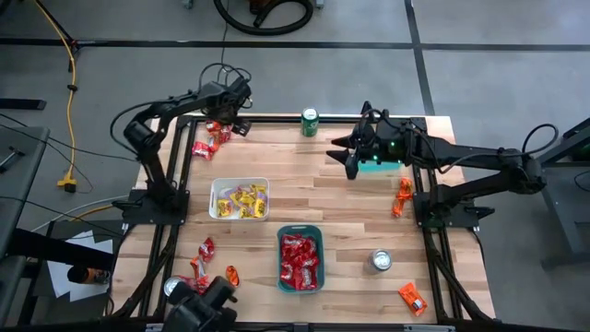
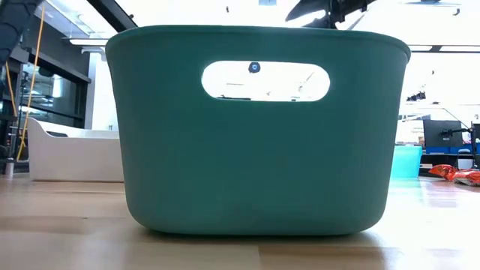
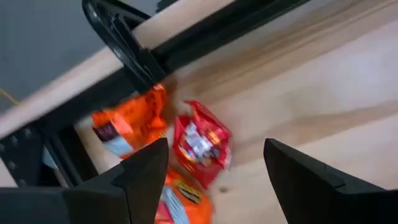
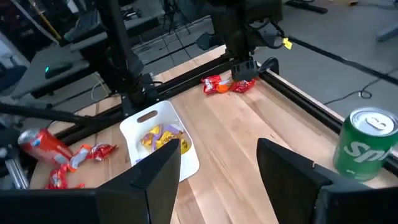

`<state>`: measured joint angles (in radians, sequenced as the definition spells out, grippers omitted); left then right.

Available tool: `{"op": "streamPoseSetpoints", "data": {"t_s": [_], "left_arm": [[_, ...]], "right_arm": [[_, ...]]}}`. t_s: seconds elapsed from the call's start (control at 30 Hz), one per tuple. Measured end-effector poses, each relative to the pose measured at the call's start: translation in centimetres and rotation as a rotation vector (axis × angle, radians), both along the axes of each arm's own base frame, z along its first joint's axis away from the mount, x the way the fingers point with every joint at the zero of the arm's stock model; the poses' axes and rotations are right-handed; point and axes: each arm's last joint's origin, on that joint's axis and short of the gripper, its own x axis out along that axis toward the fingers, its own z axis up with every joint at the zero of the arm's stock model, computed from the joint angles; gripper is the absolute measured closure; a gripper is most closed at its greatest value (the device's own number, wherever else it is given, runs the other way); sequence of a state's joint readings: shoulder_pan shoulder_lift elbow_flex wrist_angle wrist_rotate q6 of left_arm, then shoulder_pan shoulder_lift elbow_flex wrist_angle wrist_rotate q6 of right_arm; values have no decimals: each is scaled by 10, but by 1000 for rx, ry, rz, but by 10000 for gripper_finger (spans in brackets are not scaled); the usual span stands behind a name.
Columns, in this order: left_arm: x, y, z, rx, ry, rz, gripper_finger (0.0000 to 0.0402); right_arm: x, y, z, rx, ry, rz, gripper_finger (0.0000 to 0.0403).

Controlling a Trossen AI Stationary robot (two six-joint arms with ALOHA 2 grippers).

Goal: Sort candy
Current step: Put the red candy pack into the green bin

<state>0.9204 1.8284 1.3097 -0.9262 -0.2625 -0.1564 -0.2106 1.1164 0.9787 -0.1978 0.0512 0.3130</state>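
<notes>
Wooden counter: left hand gapes empty just above red candy; next, descend and pinch.

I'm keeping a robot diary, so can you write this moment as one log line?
left gripper: open over red and orange shiny candy packets at table's far left corner | right gripper: open, empty, near green drink can | white plastic tray: yellow candy
</notes>
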Motion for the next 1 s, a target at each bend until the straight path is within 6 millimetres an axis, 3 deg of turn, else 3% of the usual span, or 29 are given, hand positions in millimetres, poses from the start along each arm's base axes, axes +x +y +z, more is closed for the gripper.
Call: {"op": "streamPoseSetpoints", "data": {"t_s": [0.3,0.57,0.83,1.0], "left_arm": [[-4,15,-29,-102,139,-32,149],[-3,14,-30,-102,156,-56,149],[15,-2,-30,-118,180,-146,149],[17,0,-33,-79,214,-148,149]], "right_arm": [[-1,-3,0,28,-8,-22,197],[0,-3,0,42,-11,-27,197],[0,-3,0,41,-11,-27,197],[-1,-3,0,24,-6,-22,197]]}}
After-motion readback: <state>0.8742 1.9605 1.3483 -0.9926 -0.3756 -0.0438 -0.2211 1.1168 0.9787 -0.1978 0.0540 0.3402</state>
